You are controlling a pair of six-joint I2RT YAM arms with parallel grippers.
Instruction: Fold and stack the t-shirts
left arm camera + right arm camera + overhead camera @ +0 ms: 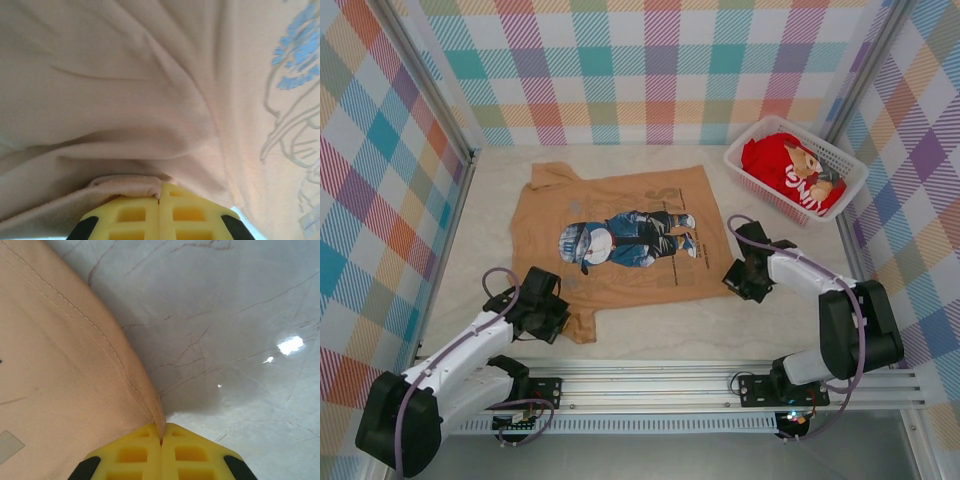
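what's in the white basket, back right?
A bunched red t-shirt with a bear print fills the white basket. The shirt covers the basket floor, so anything beneath it is hidden.

Soft matt cloth: tan t-shirt (pixel 620 215); glossy table (pixel 225 315) (marble-veined).

1. From above, the left hand (pixel 558 315) covers the near-left corner of the tan t-shirt (pixel 555 215), and the right hand (pixel 738 280) hides its near-right corner.
2. The red t-shirt (pixel 782 160) lies bunched in the basket (pixel 853 172), so its bear print is partly folded out of sight.
3. The grey lettering (pixel 665 192) on the tan t-shirt is too small to read.
4. The bottom edge of each wrist view cuts off the left hand's fingers (pixel 135 215) and the right hand's fingers (pixel 135 455).
5. The right edge of the left wrist view crops the blue print (pixel 295 50).
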